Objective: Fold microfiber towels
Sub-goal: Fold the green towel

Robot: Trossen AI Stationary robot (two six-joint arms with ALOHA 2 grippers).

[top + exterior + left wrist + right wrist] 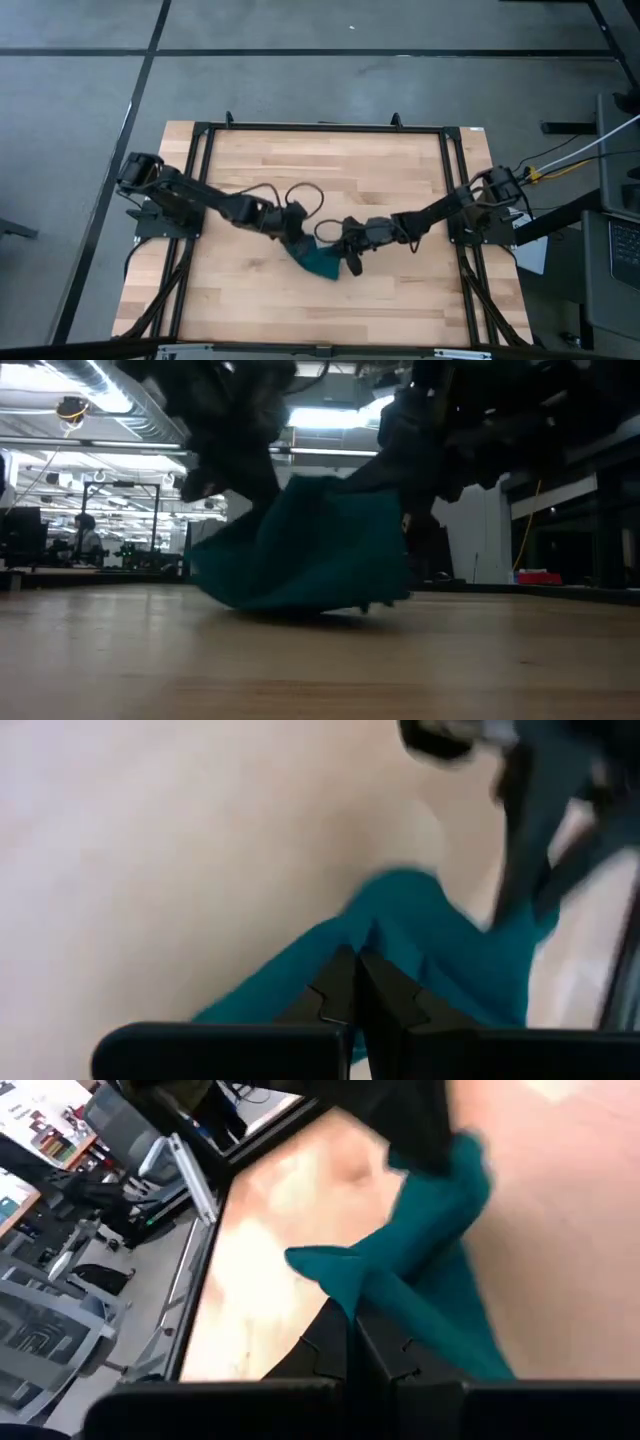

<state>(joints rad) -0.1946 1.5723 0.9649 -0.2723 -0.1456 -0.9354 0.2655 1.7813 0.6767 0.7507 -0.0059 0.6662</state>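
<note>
One dark teal towel (318,258) hangs between my two grippers near the table's middle, toward the near edge. In the low view the towel (310,550) hangs down, and its lower folds touch the wood. My left gripper (292,232) is shut on the towel's left upper part. My right gripper (350,250) is shut on its right upper part. No white tag shows. My left gripper pinches an upper edge of the towel (372,942) between its two shut fingers; the cloth runs away from the fingertips, sagging slack toward the other arm. My right gripper pinches a bunched corner of the towel (345,1285) between its two shut fingers; the cloth stretches from there toward the left gripper.
The wooden table (400,180) has bare room on all sides of the towel. A black metal frame (320,128) runs around the tabletop. Cables (300,195) loop above the left arm. A person (85,532) sits far off in the room behind.
</note>
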